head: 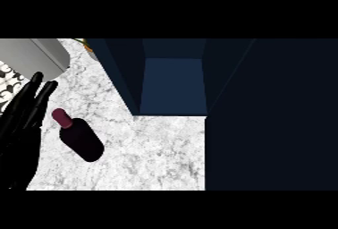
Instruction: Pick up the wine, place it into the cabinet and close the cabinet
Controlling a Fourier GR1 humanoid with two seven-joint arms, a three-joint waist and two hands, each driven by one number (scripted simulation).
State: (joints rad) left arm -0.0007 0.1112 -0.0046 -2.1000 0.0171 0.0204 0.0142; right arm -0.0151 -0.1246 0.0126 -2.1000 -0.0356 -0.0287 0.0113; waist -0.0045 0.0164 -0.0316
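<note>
1. We see the marble counter (158,152) bounded at its right edge by a dark cabinet door (277,116); at the back edge, the cabinet (173,85) stands open, its blue interior exposed.
2. Open counter surface lies between the bottle and the cabinet opening.
3. The wine (79,136) stands near the counter's left edge — red cap toward the back-left.
4. Our left hand (26,105) shows at the left edge, fingers straight and close together, just beside the wine, not gripping it.
5. A grey object (43,56) occupies the back-left corner.

Dark wine bottle (80,136) with maroon cap, standing on marble counter, navy cabinet (173,85) open
</note>
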